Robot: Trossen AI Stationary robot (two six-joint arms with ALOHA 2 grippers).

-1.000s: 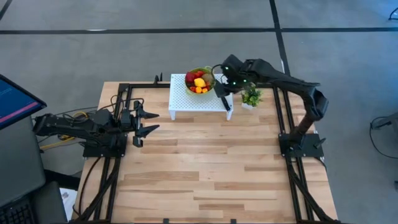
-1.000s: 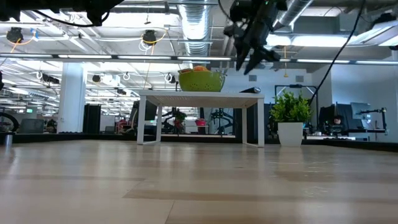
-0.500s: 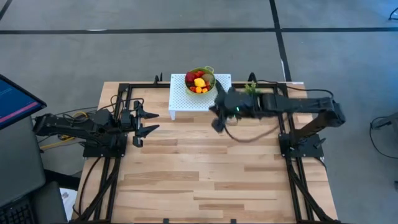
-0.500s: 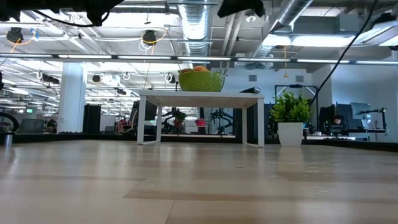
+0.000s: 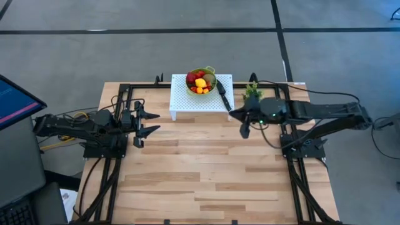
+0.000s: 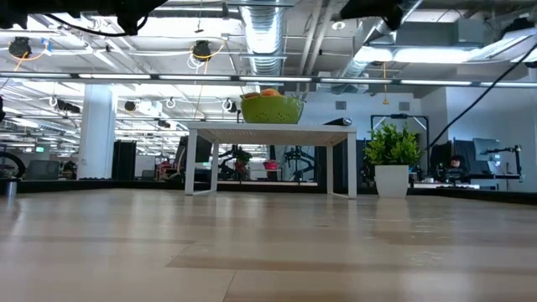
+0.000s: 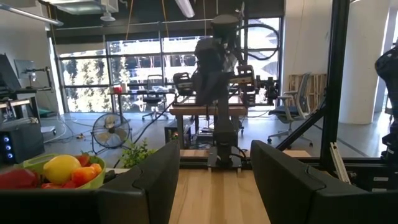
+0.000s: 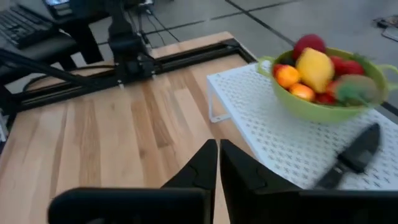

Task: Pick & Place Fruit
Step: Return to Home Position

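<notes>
From above, I see the fruit [image 5: 199, 82] heaped in the green strainer bowl [image 5: 201, 69] on the white perforated shelf [image 5: 187, 103]. It lies farther back and left of my right end effector [image 5: 243, 127], the nearer one, which hangs over the table [image 5: 206, 181] off the shelf's corner. The left end effector [image 5: 145, 121] waits well apart. Level view: glossy rounded pieces crest the bowl's rim. Left wrist: fingers spread, empty. Right wrist: fingers pressed together, empty; a matte black knife [image 8: 351, 154] lies beside the bowl.
</notes>
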